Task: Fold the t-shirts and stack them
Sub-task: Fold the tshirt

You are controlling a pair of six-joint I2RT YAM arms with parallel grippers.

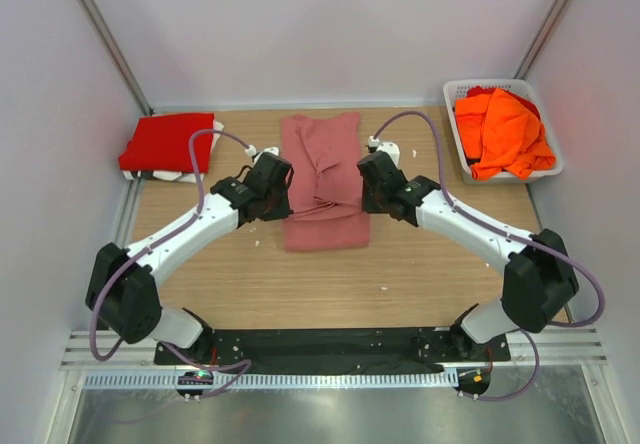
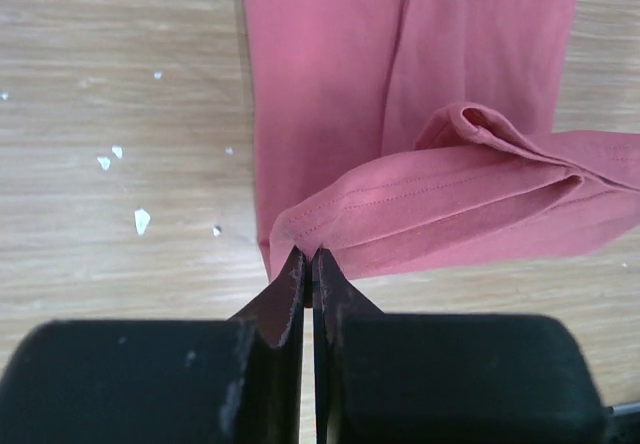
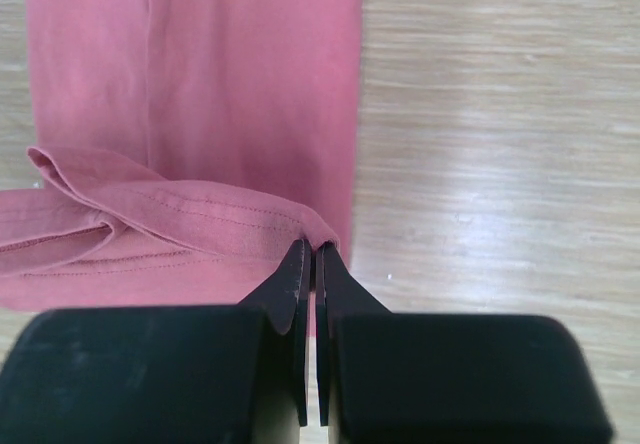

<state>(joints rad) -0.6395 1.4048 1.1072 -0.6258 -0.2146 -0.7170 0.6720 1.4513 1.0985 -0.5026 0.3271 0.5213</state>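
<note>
No legible text, label, brand, number or sign is present in any view.
</note>
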